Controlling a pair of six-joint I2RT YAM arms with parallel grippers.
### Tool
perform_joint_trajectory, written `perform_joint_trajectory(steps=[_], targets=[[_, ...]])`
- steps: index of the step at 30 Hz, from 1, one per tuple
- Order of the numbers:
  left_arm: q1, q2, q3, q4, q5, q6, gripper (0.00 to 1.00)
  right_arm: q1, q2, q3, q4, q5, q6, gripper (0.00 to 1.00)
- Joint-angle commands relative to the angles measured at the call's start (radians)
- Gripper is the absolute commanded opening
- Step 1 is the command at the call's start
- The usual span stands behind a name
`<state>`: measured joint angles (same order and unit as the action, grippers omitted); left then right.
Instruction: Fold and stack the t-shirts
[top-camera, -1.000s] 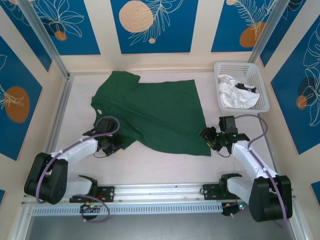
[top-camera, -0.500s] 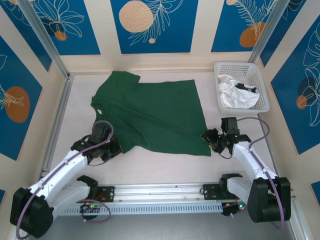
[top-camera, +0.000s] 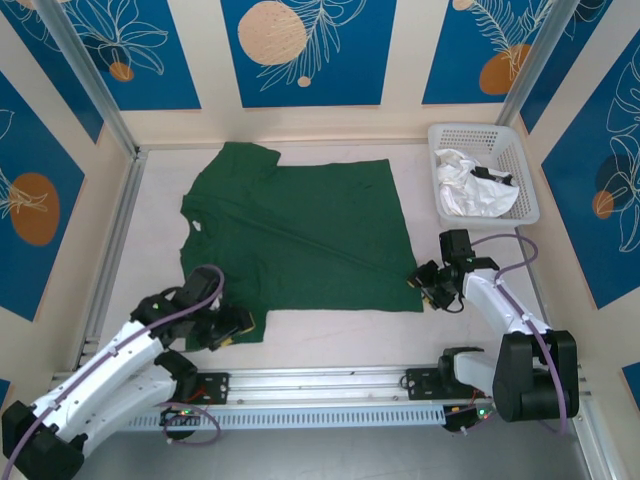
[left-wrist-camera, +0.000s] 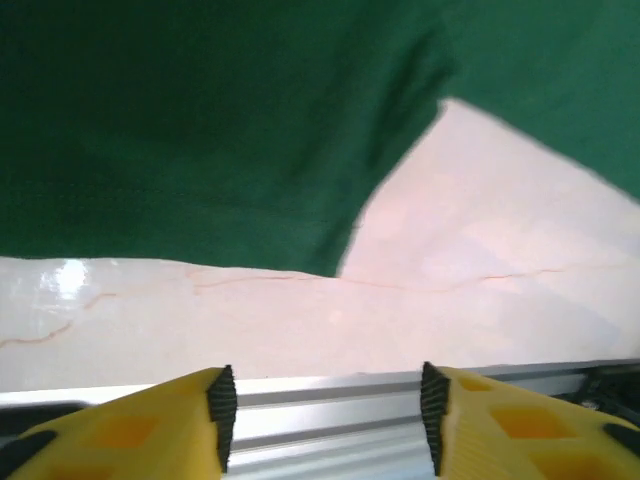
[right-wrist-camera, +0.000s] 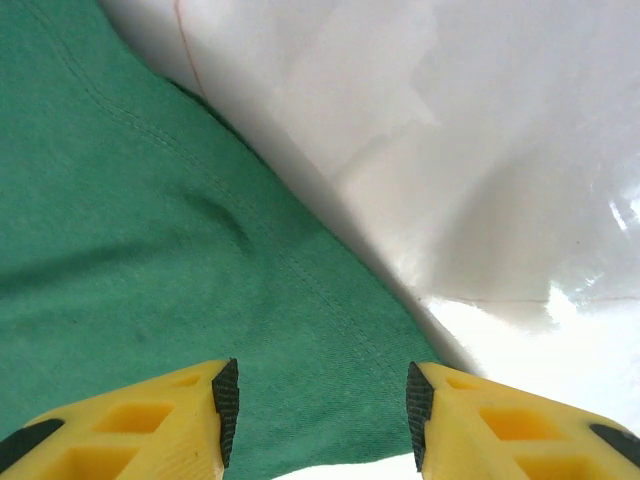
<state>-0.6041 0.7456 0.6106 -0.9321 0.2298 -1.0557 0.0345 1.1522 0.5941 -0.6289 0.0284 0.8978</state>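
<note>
Green shirt (top-camera: 300, 240): flat on the surface (top-camera: 330, 335), neck at 9 o'clock.
White shirt (top-camera: 470, 192): in the basket (top-camera: 527, 178), 2 o'clock.
Left pincer (top-camera: 232, 330): apart, empty, just off the sleeve, 7 o'clock.
Right pincer (top-camera: 425, 285): apart over the hem corner, 4 o'clock.
Advice: grip the near edge low, then lift evenly toward 12 o'clock.

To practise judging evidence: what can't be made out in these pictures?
Top view: white t-shirt, lower folds hidden by the basket wall.
Top view: green t-shirt, near sleeve partly covered by the left gripper.
Left wrist view: green t-shirt blurred, cut off by the top edge.
</note>
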Motion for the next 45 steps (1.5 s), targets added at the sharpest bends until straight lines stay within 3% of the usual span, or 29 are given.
perform_joint_trajectory(steps=[1,3,8,12,15,19,27,30,36,45], targets=[[-0.005,0.068,0.213,-0.084,-0.143,0.097,0.60,0.011,0.024,0.059,0.011,-0.016,-0.001,0.50],[0.008,0.150,0.305,-0.058,-0.209,0.157,0.63,0.042,0.056,0.100,0.053,-0.048,-0.017,0.50],[0.121,0.374,0.410,0.213,-0.249,0.233,0.65,0.143,0.267,0.330,0.102,-0.097,-0.093,0.50],[0.220,0.599,0.489,0.365,-0.297,0.264,0.55,0.188,0.539,0.639,0.030,-0.071,-0.152,0.46],[0.292,0.788,0.597,0.397,-0.335,0.309,0.52,0.181,0.731,0.861,-0.014,-0.064,-0.189,0.43],[0.395,1.035,0.765,0.432,-0.271,0.342,0.49,0.177,0.959,1.150,-0.081,-0.029,-0.229,0.39],[0.480,1.451,1.171,0.335,-0.225,0.432,0.46,0.162,1.370,1.700,-0.254,-0.001,-0.290,0.37],[0.488,1.537,1.268,0.298,-0.230,0.456,0.45,0.163,1.454,1.813,-0.305,0.019,-0.270,0.37],[0.492,1.720,1.493,0.207,-0.224,0.494,0.44,0.137,1.532,1.869,-0.344,0.104,-0.215,0.35],[0.495,1.997,1.918,0.084,-0.142,0.529,0.42,0.061,1.578,1.939,-0.325,0.061,-0.181,0.35]])
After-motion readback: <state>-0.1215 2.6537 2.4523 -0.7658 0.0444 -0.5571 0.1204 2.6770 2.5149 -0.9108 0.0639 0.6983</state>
